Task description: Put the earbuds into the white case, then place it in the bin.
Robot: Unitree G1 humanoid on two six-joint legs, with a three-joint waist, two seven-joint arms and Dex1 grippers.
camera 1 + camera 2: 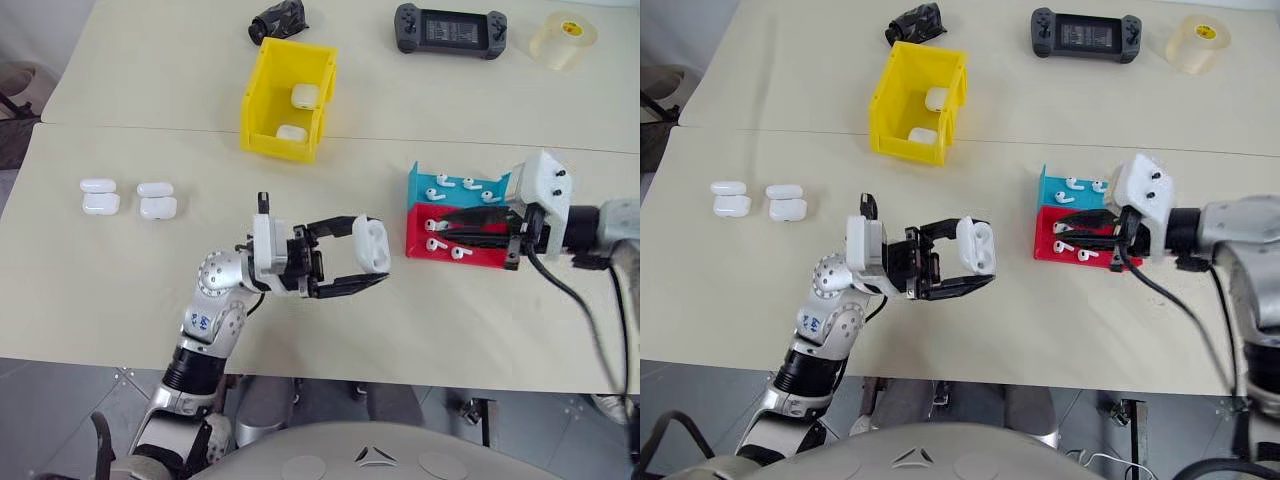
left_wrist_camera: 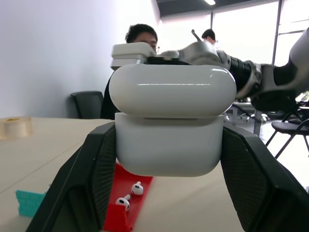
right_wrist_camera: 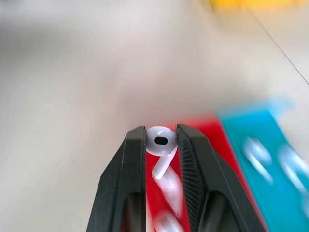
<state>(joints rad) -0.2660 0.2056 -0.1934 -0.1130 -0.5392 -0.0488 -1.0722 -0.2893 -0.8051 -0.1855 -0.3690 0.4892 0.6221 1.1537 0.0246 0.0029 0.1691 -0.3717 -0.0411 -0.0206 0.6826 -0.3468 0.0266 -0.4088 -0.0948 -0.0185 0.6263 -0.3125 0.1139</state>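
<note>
My left gripper (image 1: 378, 268) clamps a glossy white case (image 1: 372, 245), lid open, left of the red tray (image 1: 470, 262); my right gripper (image 3: 161, 133) pinches one white earbud (image 3: 161, 145) above that tray. Counted: two cases inside the yellow bin (image 1: 262, 105); two open cases (image 1: 128, 198) far left of the tray.

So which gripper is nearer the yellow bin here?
Left. The left gripper is just below the yellow bin, holding a white case; the right gripper is off by the red tray.

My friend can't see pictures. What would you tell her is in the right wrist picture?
Two black fingers of the right tool pinch a tiny white earbud, its stem hanging down. Behind it are a blurry red tray, a blue tray and a pale table.
</note>
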